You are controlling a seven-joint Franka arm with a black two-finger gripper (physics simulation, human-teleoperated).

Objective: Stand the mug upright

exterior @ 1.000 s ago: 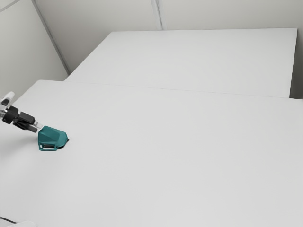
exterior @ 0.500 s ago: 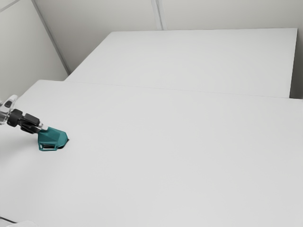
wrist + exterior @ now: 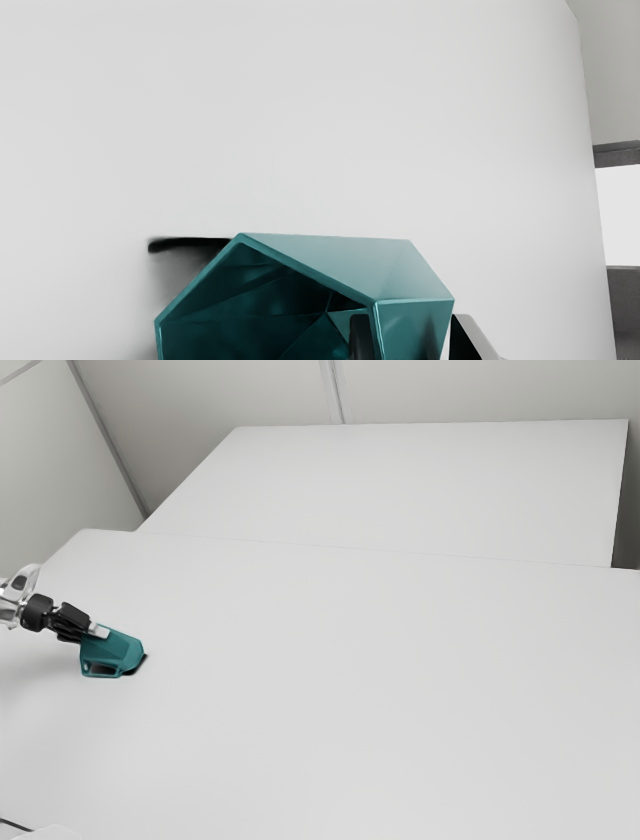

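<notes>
The mug (image 3: 118, 650) has shifted slightly on the desk (image 3: 350, 680) as the end effector (image 3: 101, 631) advanced. It remains tipped, not upright. Fingers stand apart astride its wall, one inside, a gap outside; righting likely requires a firm grip. No legible markings.
</notes>
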